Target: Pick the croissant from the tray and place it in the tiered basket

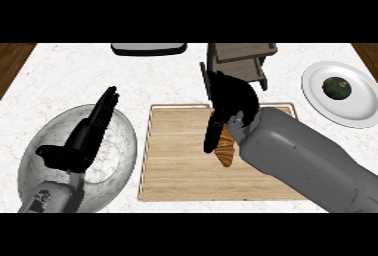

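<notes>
A white marbled counter (66, 75) fills the view, lit evenly; dark wooden floor (13, 57) shows past its far left and right corners.

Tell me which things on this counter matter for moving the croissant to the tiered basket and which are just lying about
Part of the job: croissant, wooden tray, tiered basket, right hand over the croissant.

Just lying about: marbled bowl under the resting left hand, white plate with a dark green item, dark object at the far edge.

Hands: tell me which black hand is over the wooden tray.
The right hand, over the wooden tray at the croissant. The left hand hangs over the grey bowl.
</notes>
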